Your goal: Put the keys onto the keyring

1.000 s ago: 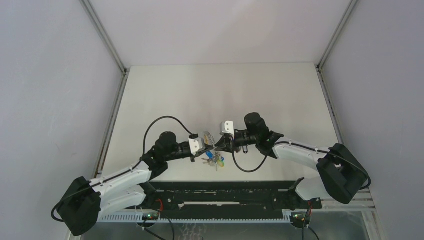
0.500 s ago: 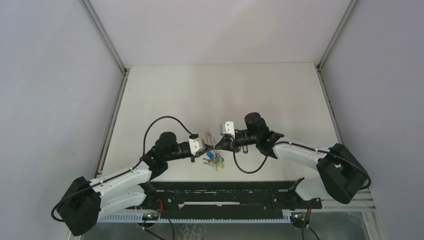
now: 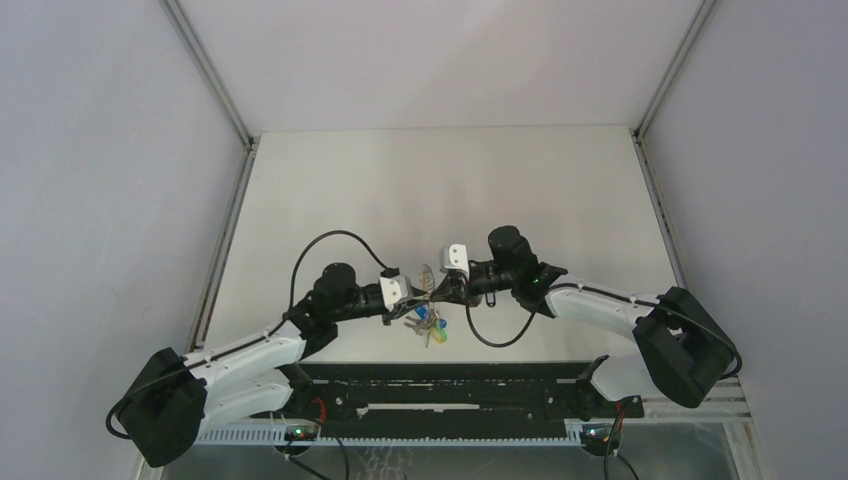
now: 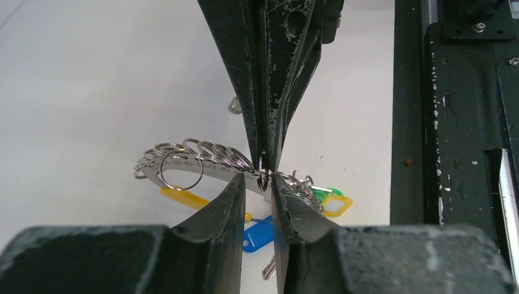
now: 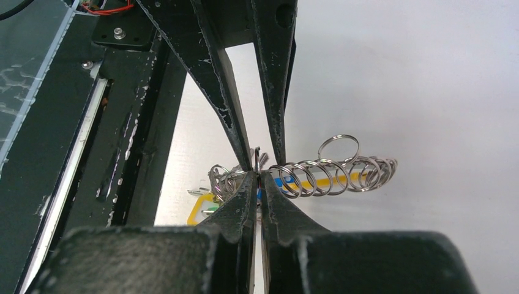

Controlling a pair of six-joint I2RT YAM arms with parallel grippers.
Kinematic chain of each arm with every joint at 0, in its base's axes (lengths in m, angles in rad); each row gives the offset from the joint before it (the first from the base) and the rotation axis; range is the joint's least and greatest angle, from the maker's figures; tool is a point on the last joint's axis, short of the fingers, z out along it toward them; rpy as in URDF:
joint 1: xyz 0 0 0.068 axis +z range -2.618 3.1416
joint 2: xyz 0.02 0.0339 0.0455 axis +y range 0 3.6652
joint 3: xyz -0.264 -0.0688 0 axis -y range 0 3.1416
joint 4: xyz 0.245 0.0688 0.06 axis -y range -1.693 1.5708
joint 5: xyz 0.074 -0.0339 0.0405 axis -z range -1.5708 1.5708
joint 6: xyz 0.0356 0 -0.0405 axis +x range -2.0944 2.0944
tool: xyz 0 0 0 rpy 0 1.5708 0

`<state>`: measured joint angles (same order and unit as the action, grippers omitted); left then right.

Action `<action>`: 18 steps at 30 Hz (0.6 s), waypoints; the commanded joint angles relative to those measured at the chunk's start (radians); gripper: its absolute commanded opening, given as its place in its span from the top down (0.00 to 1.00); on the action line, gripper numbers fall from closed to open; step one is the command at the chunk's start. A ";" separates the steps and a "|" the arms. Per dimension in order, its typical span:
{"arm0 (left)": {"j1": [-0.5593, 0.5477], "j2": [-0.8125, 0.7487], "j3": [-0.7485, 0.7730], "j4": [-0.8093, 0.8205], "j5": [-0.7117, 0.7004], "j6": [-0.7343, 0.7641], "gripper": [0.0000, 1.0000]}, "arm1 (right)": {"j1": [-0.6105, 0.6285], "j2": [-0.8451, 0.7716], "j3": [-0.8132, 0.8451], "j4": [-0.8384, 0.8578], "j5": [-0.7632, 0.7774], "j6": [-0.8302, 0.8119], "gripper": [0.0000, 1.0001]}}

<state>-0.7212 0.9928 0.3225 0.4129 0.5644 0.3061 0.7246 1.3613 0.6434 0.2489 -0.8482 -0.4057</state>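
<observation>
The keyring [image 4: 202,164] [image 3: 427,318] is a curved silvery band strung with several split rings; yellow, blue [image 4: 257,236] and green tags hang under it. It hangs just above the table between both arms. My right gripper [image 5: 257,176] is shut on one thin ring of the keyring [image 5: 330,174], coming in from the top of the left wrist view [image 4: 264,160]. My left gripper [image 4: 258,179] stands open by a narrow gap on either side of that same ring, tip to tip with the right one [image 3: 412,292]. No loose black-headed key shows; silvery keys hang among the tags.
A black rail [image 3: 450,385] runs along the table's near edge, in front of the bunch [image 4: 453,122]. The white table [image 3: 450,190] stretches back between grey walls. A black cable loops beside each wrist [image 3: 320,250].
The right gripper has shut on a ring of the keyring. The left gripper has since opened a little, letting go of it. The bunch hangs slightly further left.
</observation>
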 commanded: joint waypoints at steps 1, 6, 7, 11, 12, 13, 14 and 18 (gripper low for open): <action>0.003 -0.005 0.009 0.034 0.035 0.003 0.74 | 0.016 -0.039 0.023 0.031 -0.029 -0.012 1.00; 0.003 0.001 0.012 0.023 0.036 0.004 0.74 | 0.022 -0.045 0.029 0.027 -0.024 -0.016 1.00; 0.003 0.002 0.015 0.020 0.033 0.005 0.74 | 0.023 -0.046 0.029 0.028 -0.022 -0.016 1.00; 0.003 0.008 0.021 0.006 0.026 0.007 0.75 | 0.024 -0.056 0.029 0.025 -0.022 -0.020 1.00; 0.003 0.012 0.024 0.003 0.025 0.006 0.75 | 0.025 -0.058 0.029 0.024 -0.023 -0.019 1.00; 0.003 0.013 0.026 -0.001 0.025 0.007 0.76 | 0.025 -0.061 0.029 0.022 -0.023 -0.021 1.00; 0.003 0.017 0.029 -0.004 0.024 0.009 0.77 | 0.027 -0.063 0.029 0.020 -0.022 -0.022 1.00; 0.003 0.017 0.032 -0.010 0.022 0.008 0.80 | 0.031 -0.068 0.031 0.008 -0.022 -0.030 1.00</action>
<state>-0.7216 1.0069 0.3225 0.3985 0.5804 0.3065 0.7422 1.3422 0.6434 0.2230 -0.8471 -0.4129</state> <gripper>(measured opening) 0.208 0.007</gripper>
